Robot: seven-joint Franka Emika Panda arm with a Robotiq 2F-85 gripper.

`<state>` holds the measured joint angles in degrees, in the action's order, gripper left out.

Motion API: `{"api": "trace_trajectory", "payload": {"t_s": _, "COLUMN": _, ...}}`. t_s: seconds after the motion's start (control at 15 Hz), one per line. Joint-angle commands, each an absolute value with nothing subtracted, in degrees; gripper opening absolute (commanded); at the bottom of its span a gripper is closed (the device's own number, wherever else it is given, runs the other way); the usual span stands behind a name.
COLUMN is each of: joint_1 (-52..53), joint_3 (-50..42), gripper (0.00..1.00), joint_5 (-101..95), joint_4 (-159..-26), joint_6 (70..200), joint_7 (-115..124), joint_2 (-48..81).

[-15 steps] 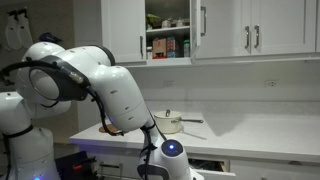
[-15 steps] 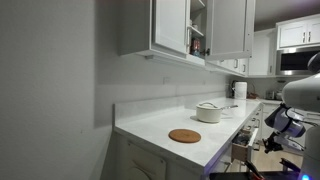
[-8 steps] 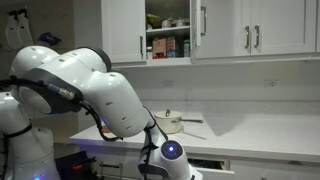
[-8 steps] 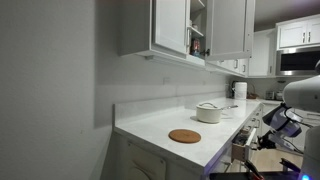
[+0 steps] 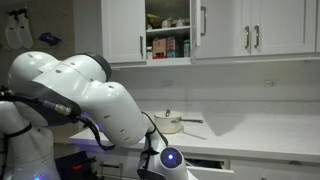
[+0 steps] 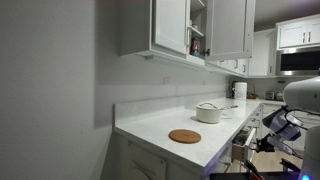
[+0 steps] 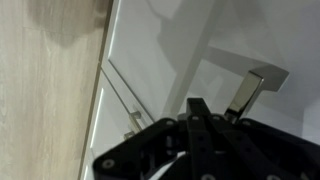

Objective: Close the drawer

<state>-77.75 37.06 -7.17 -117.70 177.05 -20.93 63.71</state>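
Observation:
The drawer (image 5: 207, 163) sits just under the white counter, and a dark gap above its white front shows it pulled out a little. In an exterior view its light wood side (image 6: 244, 150) shows by the counter's end. My gripper (image 5: 172, 158) hangs low in front of the cabinets, left of the drawer, with a blue light on its wrist. In the wrist view the dark fingers (image 7: 197, 106) meet in one tip and hold nothing. They point at a white cabinet front (image 7: 180, 50) with a slim silver bar handle (image 7: 124, 96) and a second silver handle (image 7: 250, 90).
A white pot (image 5: 167, 123) (image 6: 209, 111) stands on the counter (image 5: 250, 135), and a round wooden trivet (image 6: 184, 136) lies near its end. An upper cupboard (image 5: 167, 30) is open with jars inside. The arm's big white links (image 5: 90, 95) fill the left foreground. Light wood floor (image 7: 45, 100) lies below.
The arm's upper links have swung lower and to the left. The gripper has dropped slightly. The drawer looks unchanged.

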Motion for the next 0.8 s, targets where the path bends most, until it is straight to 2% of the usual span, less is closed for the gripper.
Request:
{"api": "trace_trajectory", "payload": {"t_s": 0.0, "joint_1": -80.58, "joint_3": 41.01, "gripper": 0.00, "joint_5": -6.31, "joint_4": -117.94, "joint_6": 174.68, "joint_7": -20.24, "joint_2": 65.03}}
{"api": "trace_trajectory", "payload": {"t_s": 0.33, "joint_1": -84.58, "joint_3": 45.84, "gripper": 0.00, "joint_5": -6.19, "joint_4": -120.25, "joint_6": 173.58, "joint_7": -20.78, "joint_2": 64.99}}
{"api": "trace_trajectory", "payload": {"t_s": 0.73, "joint_1": -84.52, "joint_3": 45.81, "gripper": 0.00, "joint_5": -6.47, "joint_4": -120.33, "joint_6": 173.70, "joint_7": -20.62, "joint_2": 65.90}}
